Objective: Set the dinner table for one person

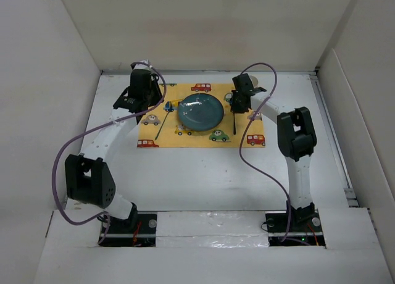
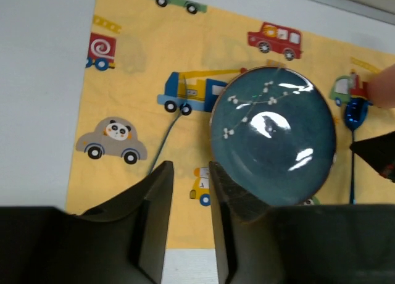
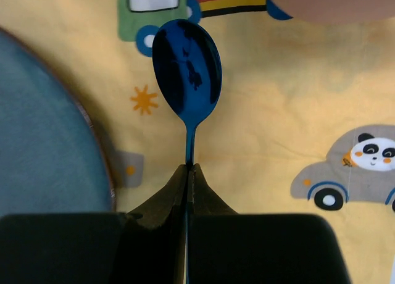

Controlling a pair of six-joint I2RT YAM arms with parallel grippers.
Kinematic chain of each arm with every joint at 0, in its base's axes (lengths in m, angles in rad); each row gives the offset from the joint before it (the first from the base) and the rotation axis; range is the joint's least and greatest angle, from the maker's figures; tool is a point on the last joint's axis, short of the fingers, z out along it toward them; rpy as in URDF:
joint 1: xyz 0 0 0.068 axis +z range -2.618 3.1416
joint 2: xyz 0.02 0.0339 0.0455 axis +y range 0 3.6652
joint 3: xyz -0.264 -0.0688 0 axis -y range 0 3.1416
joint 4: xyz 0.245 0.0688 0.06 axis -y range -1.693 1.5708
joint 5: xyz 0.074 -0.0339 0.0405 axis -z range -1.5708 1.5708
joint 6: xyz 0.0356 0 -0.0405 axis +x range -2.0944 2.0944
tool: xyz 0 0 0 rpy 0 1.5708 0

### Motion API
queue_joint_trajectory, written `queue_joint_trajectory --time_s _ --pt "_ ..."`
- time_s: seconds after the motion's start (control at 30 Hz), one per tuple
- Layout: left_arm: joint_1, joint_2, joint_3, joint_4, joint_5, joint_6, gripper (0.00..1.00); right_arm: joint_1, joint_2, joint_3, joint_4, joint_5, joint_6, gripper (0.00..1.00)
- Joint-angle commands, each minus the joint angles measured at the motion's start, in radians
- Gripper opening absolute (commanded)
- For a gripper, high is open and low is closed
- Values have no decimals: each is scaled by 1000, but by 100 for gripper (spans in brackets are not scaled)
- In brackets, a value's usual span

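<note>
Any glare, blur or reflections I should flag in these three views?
Left wrist: three bright glare patches on the blue plate. Right wrist: the bowl of the spoon mirrors dark shapes, and a pinkish object at the top edge is blurred. Top external: even light, faint shadows.

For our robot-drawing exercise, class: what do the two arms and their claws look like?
Left arm and right arm: white links between bulky black joint housings, each with a looping purple cable. Left claw and right claw: matte black, two fingers tapering to narrow tips.
</note>
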Motion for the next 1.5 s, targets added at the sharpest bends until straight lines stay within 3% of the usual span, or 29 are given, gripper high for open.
queue_joint_trajectory --time_s 0.0,0.23,0.33,0.4,0.53,1.0,1.47 --pt "25 60 4 23 64 -5 28 -14 25 74 43 -27 -35 0" --pt "25 152 16 19 52 10 30 -14 68 120 31 -5 -43 0" --pt "47 184 4 2 45 15 30 -14 74 127 10 22 -41 14" --pt "58 206 -27 10 41 18 30 -14 33 106 -3 55 -23 33" --pt "68 233 -36 10 54 47 31 -14 -42 65 10 27 0 45" --pt "68 407 19 117 68 170 23 75 -367 -161 56 -53 28 44" --pt "68 530 80 177 151 200 21 131 -437 -249 31 -50 25 43"
